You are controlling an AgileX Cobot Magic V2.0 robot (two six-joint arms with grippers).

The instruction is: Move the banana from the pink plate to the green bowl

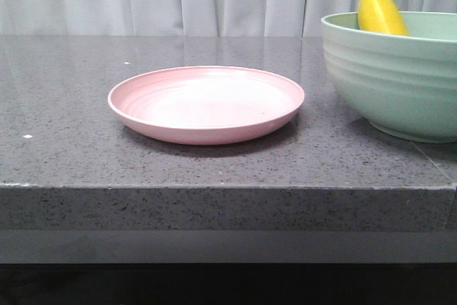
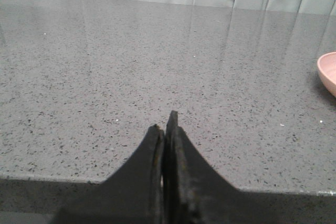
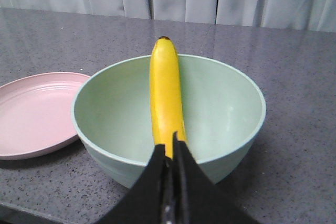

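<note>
Banana (image 3: 166,95): one, it stood inside the green bowl, leaning on the far wall, dark tip above the rim.
Green bowl (image 1: 400,80): one, on the counter (image 1: 64,105), just beside the plate.
Pink plate (image 1: 206,103): one, with nothing on it.
Left end effector (image 2: 166,129): fingers pressed together, holding nothing, over bare counter.
Right end effector (image 3: 170,153): fingers closed together, at the banana's near end; it is not holding the banana.

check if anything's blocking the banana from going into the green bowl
Nothing visible is in the way. The banana already lies inside the green bowl, leaning with its dark tip above the far rim. The pink plate sits empty beside the bowl, and the right hand looks shut.
</note>
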